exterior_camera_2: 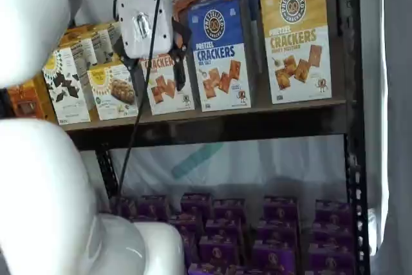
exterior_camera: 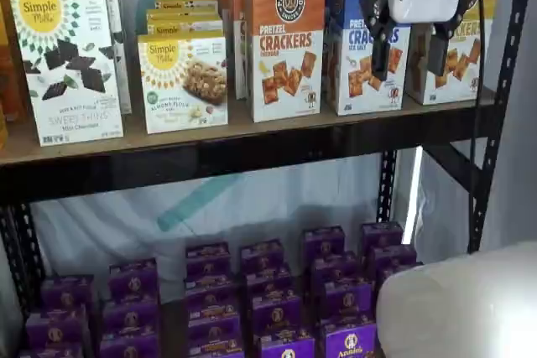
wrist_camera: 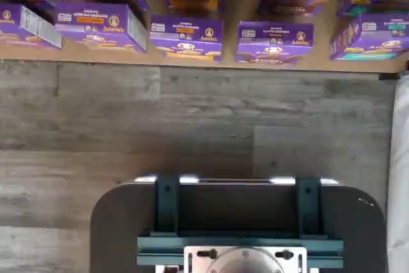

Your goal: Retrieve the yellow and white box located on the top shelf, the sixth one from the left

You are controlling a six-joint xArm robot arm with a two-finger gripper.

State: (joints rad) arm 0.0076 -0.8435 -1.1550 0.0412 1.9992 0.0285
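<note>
The yellow and white box stands upright at the top shelf's right end. Light, crushable cardboard, I judge: pinch its narrow sides. Fingers spread, empty.

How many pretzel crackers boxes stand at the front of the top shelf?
3: the orange box to the left, the blue box in the middle, the yellow and white box at the right end. More stand behind them, partly hidden.
</note>
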